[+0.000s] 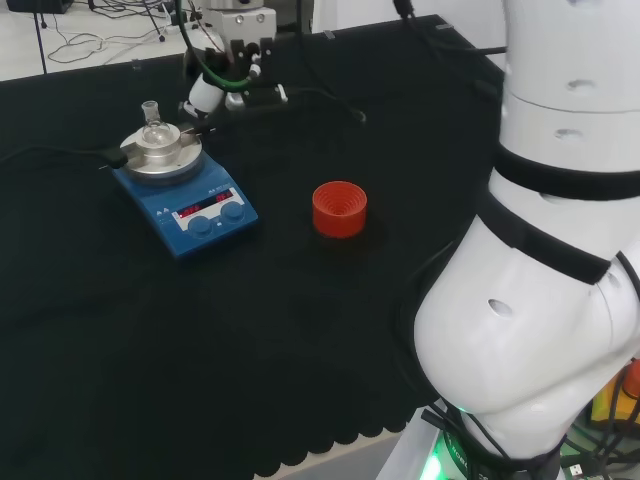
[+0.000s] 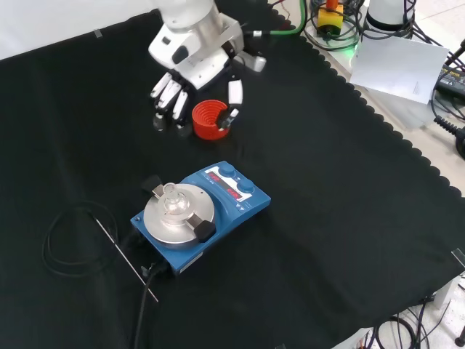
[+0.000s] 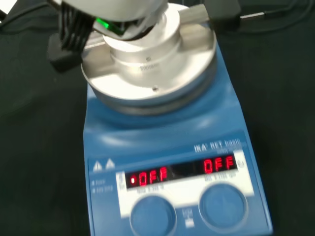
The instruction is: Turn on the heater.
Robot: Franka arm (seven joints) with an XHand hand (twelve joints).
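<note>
One heater, two knobs, hand spread above the red ring

Head view: the blue heater (image 1: pixel 186 195) sits on the black-clothed worktop (image 1: pixel 200 380), with a round silver block (image 1: pixel 160 152) on its top and a small clear flask (image 1: pixel 152 120) seated in that block. Two round blue knobs (image 1: pixel 216 219) and a strip of red lit digits lie along the heater's near face. A red ribbed ring (image 1: pixel 339 208) stands to the right of the heater, well apart from it. A black cable (image 1: pixel 50 153) runs off the heater's left side. Large white links of the arm (image 1: pixel 540 260) rise farther right of the heater, beyond the ring.

Front view: the heater (image 2: pixel 200 214) lies near the middle of the cloth, its knobbed face turned toward the upper right. The red ribbed ring (image 2: pixel 211 119) stands beyond the heater. The hand (image 2: pixel 195 69) hangs over that ring, farther off than the heater and clear of it; its fingers (image 2: pixel 168 96) are spread and point down, fairly straight, and hold nothing. The thumb (image 2: pixel 234 98) comes down just beside the ring's right rim; whether it touches, I cannot tell. A thin metal rod (image 2: pixel 125 258) and a coil of black cable (image 2: pixel 69 240) lie to the left of the heater.

Wrist view: the heater (image 3: pixel 172 142) is seen close, silver block (image 3: pixel 147 64) above its panel. Both red readouts (image 3: pixel 179 171) are lit, and the two blue knobs (image 3: pixel 187 211) sit just below them, untouched.
</note>
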